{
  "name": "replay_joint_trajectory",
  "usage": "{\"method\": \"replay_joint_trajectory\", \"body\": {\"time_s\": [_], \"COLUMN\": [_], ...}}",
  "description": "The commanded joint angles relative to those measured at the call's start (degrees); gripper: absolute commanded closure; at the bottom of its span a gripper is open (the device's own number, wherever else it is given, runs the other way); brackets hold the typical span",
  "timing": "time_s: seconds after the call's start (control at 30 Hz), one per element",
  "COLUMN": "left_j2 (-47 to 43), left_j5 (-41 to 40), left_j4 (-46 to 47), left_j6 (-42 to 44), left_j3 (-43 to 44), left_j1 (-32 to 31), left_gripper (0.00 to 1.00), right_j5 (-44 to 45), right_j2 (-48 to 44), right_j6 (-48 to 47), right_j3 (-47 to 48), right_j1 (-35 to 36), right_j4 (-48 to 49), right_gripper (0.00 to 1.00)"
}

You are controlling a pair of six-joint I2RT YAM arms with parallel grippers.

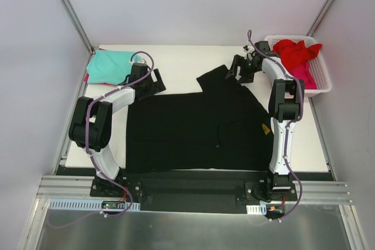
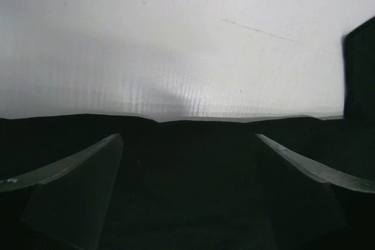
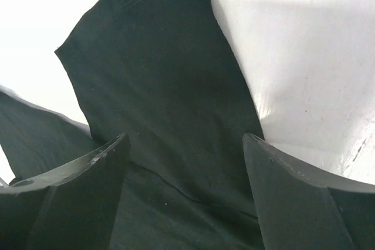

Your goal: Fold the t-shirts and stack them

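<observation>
Left gripper (image 2: 187, 139): jaws spread wide, nothing between them. It hangs low over the far left edge of the black shirt (image 1: 193, 127), with cloth right under the fingers (image 2: 76, 168) and bare table (image 1: 187, 60) just beyond. Right gripper (image 3: 186, 139): jaws wide as well and empty, poised over the black shirt's far right sleeve, which pokes out toward the back.

The black shirt itself lies spread across the middle of the table, mostly flat, with no fold in it that I can see. Off its far left corner sits a teal shirt (image 1: 108, 65), which looks folded and set aside. Off its far right corner is a white basket (image 1: 325, 83), with a red shirt (image 1: 296, 51) and a pink shirt (image 1: 302, 76) heaped inside, unfolded.

My read is that it's early going: at least two shirts apparently done, the black one lined up for its first fold, two waiting, and a stack already begun, teal on top of red.
</observation>
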Motion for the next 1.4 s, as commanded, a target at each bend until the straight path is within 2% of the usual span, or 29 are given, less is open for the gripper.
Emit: {"method": "replay_joint_trajectory", "body": {"time_s": [0.0, 0.2, 0.4, 0.53, 0.6, 0.63, 0.7, 0.73, 0.87, 0.93, 1.07, 1.17, 1.37], "left_j2": [-3.2, -4.3, -4.7, -3.4, -3.6, -4.1, -6.3, -6.7, -8.4, -9.4, -12.2, -13.5, -13.1], "left_j5": [-0.6, -2.3, -1.9, -2.3, -1.4, -1.2, -4.8, -6.4, -11.0, -14.1, -18.8, -25.4, -23.2], "left_j4": [1.4, 1.1, 1.0, 1.0, 1.0, 1.0, 0.2, -3.3, -10.9, -12.1, -12.1, -10.5, 0.7], "left_j6": [0.5, 2.7, 2.8, 3.2, 3.0, 3.5, 4.6, 5.7, 6.2, 5.1, 2.8, 2.5, 1.5], "left_j3": [-0.5, 0.2, 0.9, 1.5, 1.0, 0.5, -0.5, -0.3, 0.5, -1.0, -6.7, -9.4, -14.1], "left_j1": [-0.7, -0.6, -0.7, -0.6, -0.7, -1.0, -1.9, -2.5, -6.1, -7.4, -9.0, -11.1, -11.1], "left_gripper": [0.07, 0.07, 0.07, 0.07, 0.06, 0.02, 0.01, 0.01, 0.01, 0.01, 0.01, 0.01, 0.01], "right_j5": [-1.7, -3.9, -4.8, -5.8, -3.7, -2.3, 3.1, 4.9, 20.3, 25.2, 39.2, 44.5, 41.5], "right_j2": [-3.2, -1.3, -2.0, 1.3, -0.4, -1.8, -7.3, -9.3, -20.2, -26.6, -32.8, -34.3, -32.8], "right_j6": [-0.1, 0.4, 0.3, 3.2, 3.0, 2.2, 1.5, 0.3, 1.1, 1.5, 2.9, 3.8, 4.4], "right_j3": [3.1, 12.0, 12.2, 15.4, 11.6, 9.5, 1.8, -1.2, -13.9, -21.6, -29.3, -31.8, -36.2], "right_j1": [0.0, -0.1, -0.2, -0.5, -0.2, 0.3, 1.0, 2.0, 4.9, 6.3, 7.3, 8.6, 8.5], "right_j4": [1.4, -0.8, 4.9, 2.4, -0.2, -1.3, -3.8, -4.8, -9.5, -9.6, -11.4, -11.0, -4.5], "right_gripper": [0.19, 0.18, 0.18, 0.18, 0.19, 0.19, 0.19, 0.19, 0.19, 0.18, 0.16, 0.15, 0.15]}}
